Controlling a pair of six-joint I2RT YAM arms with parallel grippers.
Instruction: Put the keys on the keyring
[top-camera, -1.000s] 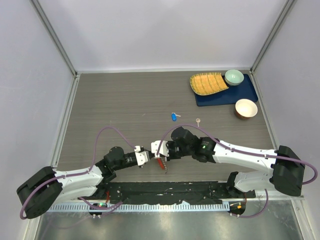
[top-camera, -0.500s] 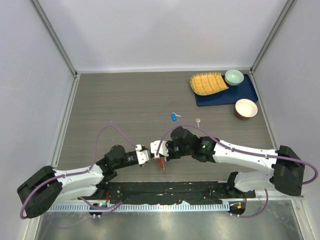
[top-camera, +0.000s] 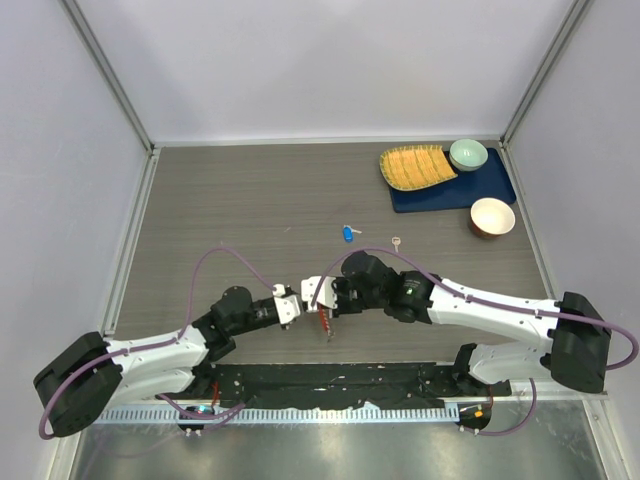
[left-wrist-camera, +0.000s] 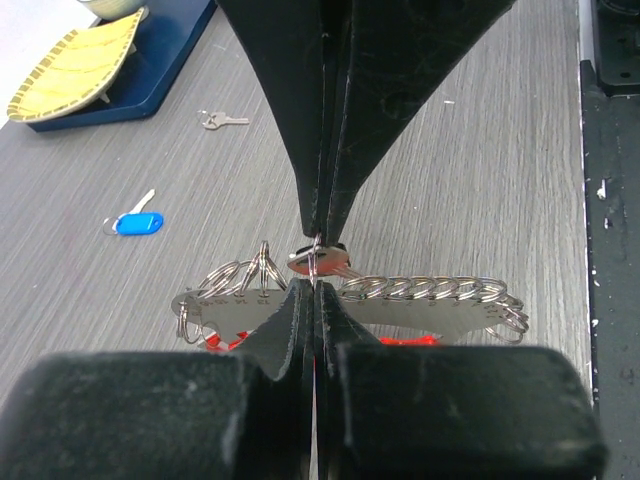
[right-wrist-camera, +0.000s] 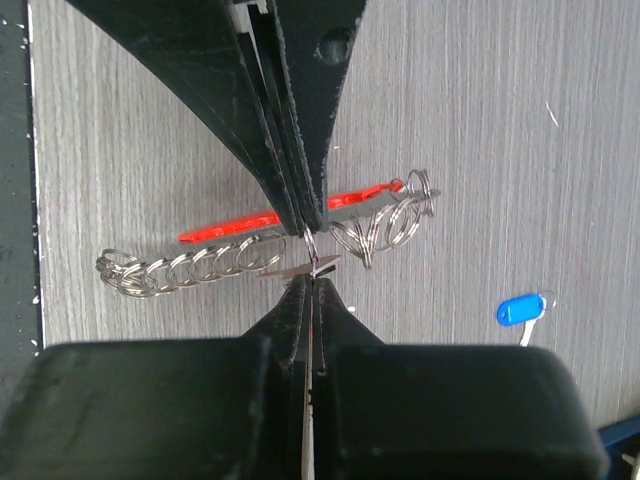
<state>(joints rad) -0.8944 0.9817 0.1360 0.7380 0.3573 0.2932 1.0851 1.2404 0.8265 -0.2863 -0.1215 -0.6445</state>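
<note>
Left gripper (top-camera: 296, 300) edged forward; wrist view alone shows keyring (left-wrist-camera: 425, 292) rings.

Woven tray (top-camera: 417, 167), blue mat (top-camera: 497, 188), green bowl (top-camera: 468, 154), brown bowl (top-camera: 492, 217)

Grey wood-grain table (top-camera: 230, 210) boxed in by plain white walls (top-camera: 320, 60) on three sides, aluminium posts (top-camera: 108, 75) at the back corners, brushed metal strip (top-camera: 320, 455) along the near edge. Light's soft and even.

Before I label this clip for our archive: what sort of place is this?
Probably a robot test cell: a wood-grain table boxed in by plain pale walls and metal frame posts, with staged props such as a yellow woven tray and a green bowl.
</note>
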